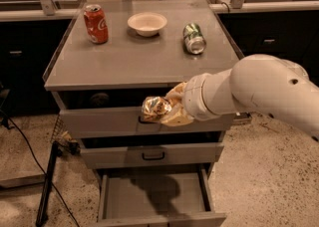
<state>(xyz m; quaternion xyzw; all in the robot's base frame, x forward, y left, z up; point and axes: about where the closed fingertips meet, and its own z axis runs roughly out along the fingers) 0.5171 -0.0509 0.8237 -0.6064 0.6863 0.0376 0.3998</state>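
Bag, crinkly foil, in gripper nr drawer

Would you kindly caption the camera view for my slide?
Claw holds a snack bag before the top drawer; bottom drawer open.

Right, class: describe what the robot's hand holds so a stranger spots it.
Find the grey drawer cabinet; before its top drawer the white arm's hand grips a crinkled golden foil bag. Unlike the red soda can, white bowl and green can on top, it is crumpled and airborne.
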